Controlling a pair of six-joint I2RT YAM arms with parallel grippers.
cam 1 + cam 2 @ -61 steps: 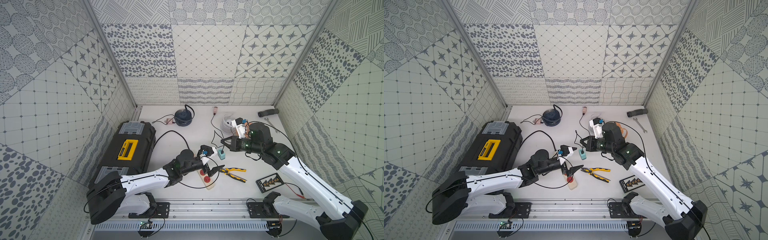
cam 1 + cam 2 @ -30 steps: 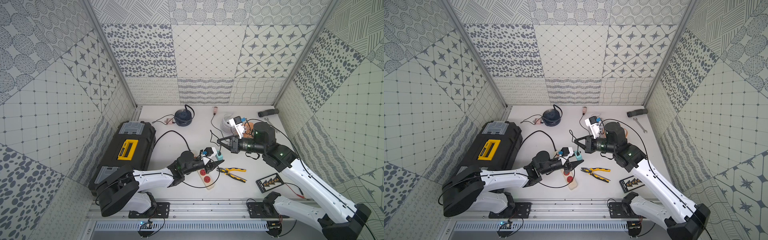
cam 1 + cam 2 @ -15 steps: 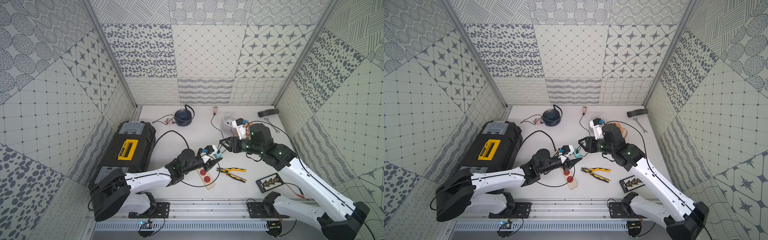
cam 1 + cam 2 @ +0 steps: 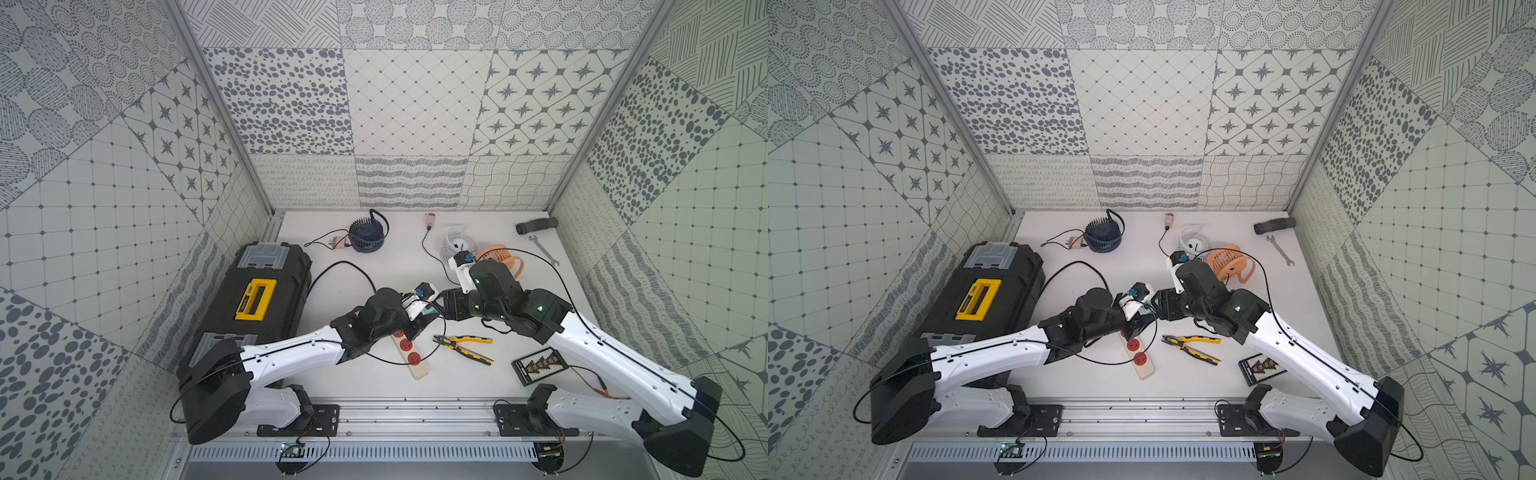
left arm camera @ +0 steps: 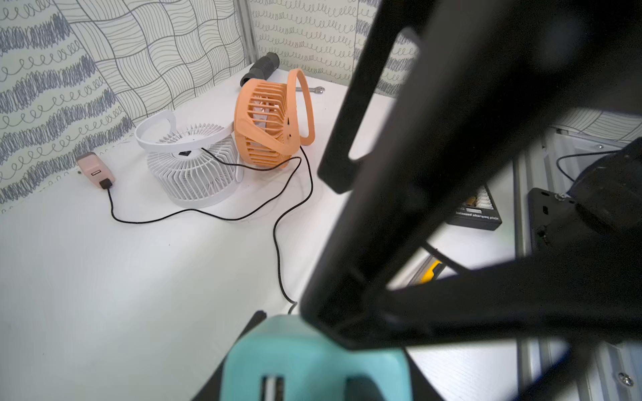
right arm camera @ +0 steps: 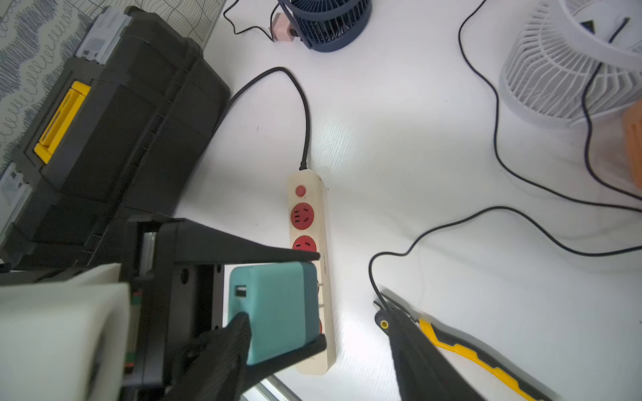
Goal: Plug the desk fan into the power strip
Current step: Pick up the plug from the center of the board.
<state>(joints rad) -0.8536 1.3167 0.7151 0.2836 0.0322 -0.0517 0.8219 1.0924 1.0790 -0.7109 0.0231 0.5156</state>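
Power strip [image 4: 419,371]: flat, front-centre of table, far end hidden beneath left arm in both top views. Left gripper [image 6: 320,298]: clamped on teal adapter [image 6: 274,312]. Right gripper [image 4: 439,309]: jaws apart, beside adapter. Orange fan [image 5: 267,121]: farther back.

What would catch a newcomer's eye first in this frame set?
The left pincer gripping a teal adapter over the cream power strip with red sockets, mid-table. Next, the big black toolbox with a yellow handle on the left, and toward the back a navy fan, a white fan and an orange fan.
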